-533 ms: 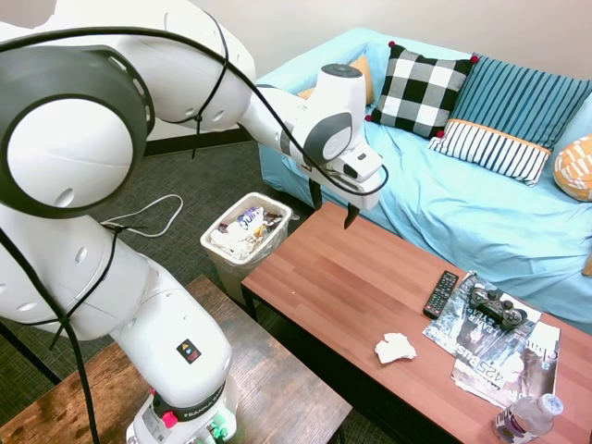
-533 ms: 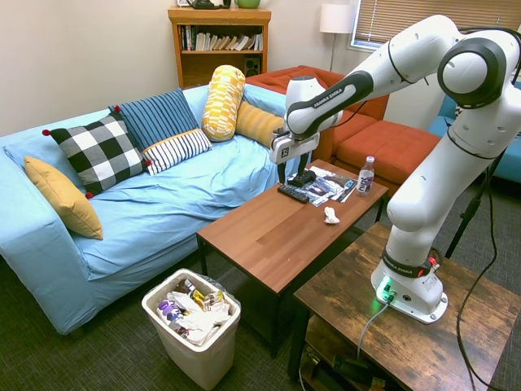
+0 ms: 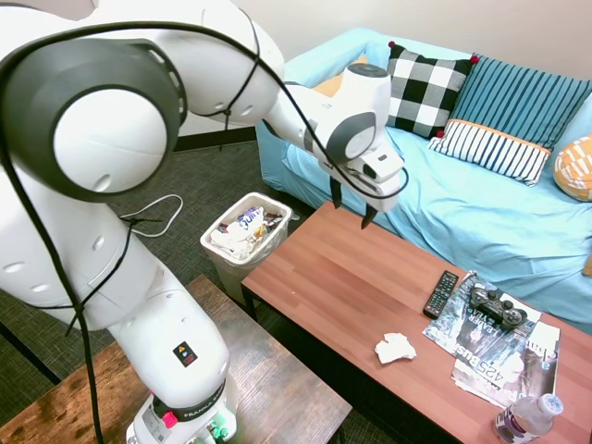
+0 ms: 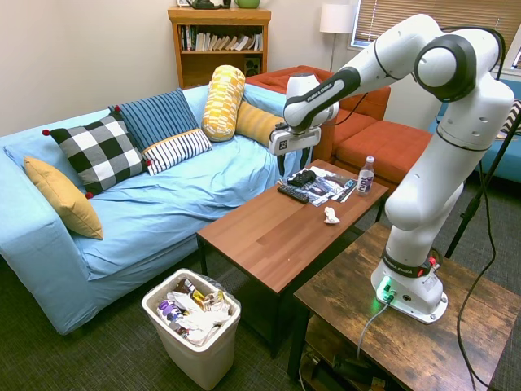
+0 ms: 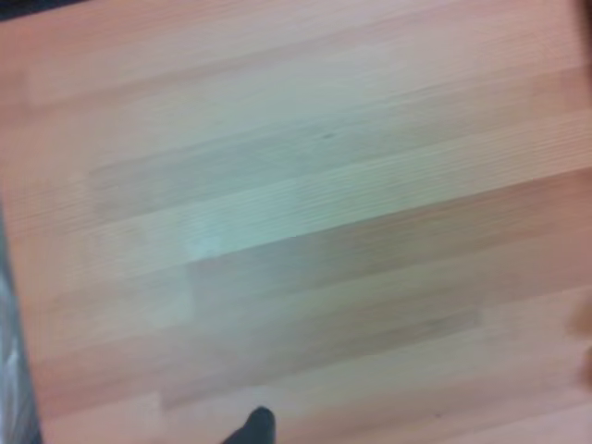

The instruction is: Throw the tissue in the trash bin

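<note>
Beneath our open gripper (image 3: 352, 203) the coffee table (image 3: 342, 277) lies bare wood, nothing between the fingers. Beyond the fingertips toward the table's far end we meet the black remote (image 3: 440, 294), the game controller (image 3: 496, 306) on magazines (image 3: 499, 347), a water bottle (image 3: 527, 417) and the tissue (image 3: 395, 348). Behind the fingers, the trash bin (image 3: 245, 231) stands open-topped below the table edge; the sofa (image 3: 481, 213) flanks one side.

Wooden table (image 3: 342, 277) in front of blue sofa (image 3: 462, 203). On the table's far end: black remote (image 3: 440, 294), game controller (image 3: 498, 306) on magazines (image 3: 499, 356), water bottle (image 3: 527, 418) at the corner. Sofa holds checked pillow (image 3: 421, 91), striped pillows (image 3: 490, 148), a mustard pillow (image 4: 63, 208), a yellow patterned one (image 4: 223, 102). Bookshelf (image 4: 218, 42), lamp (image 4: 335, 18), orange seat (image 4: 383, 147) behind. Wrist view: blurry wood grain only.
</note>
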`<state>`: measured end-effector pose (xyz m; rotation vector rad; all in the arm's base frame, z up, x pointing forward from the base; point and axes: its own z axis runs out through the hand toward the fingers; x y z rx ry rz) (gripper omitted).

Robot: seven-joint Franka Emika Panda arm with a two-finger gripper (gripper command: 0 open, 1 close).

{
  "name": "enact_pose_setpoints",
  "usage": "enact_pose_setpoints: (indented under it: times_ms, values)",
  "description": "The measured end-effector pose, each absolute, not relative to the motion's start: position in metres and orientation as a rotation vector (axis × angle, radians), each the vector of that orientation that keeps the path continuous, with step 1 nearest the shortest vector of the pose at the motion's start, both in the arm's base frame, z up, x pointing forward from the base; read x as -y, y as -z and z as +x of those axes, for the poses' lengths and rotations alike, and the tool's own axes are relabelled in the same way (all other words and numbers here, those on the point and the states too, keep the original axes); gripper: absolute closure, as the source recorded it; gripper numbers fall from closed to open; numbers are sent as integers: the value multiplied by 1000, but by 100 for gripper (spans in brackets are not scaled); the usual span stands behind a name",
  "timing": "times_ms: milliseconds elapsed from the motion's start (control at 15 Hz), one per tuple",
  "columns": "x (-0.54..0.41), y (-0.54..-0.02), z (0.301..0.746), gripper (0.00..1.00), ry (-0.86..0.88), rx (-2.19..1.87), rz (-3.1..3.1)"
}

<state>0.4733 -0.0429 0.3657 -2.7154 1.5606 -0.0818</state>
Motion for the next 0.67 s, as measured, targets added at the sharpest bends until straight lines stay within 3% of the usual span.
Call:
enact_pose_setpoints:
  times_ms: [333,667]
  values:
    - [125,-283,472,0,-23,-1880,-2631]
    - [176,-205,430,0,-78,-2098,-2580]
